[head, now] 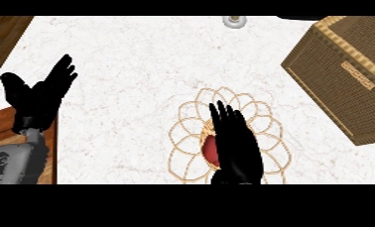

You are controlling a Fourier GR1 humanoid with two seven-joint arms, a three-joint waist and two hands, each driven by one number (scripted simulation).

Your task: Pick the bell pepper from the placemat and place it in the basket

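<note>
A red bell pepper (pixel 210 149) lies on a round wire-pattern placemat (pixel 190 122) near the front of the white counter. My right hand (pixel 236 141) hovers over the placemat with straight fingers pointing away, covering most of the pepper; only its left side shows. The woven basket (pixel 344 72) stands at the right, well apart from the hand. At the left edge my left hand (pixel 40 94) rests open, fingers up.
A small white round object (pixel 234 21) sits at the counter's far edge. Brown wood (pixel 11 30) shows beyond the counter's left side. The white counter (pixel 132 62) stretches between my left hand and the placemat.
</note>
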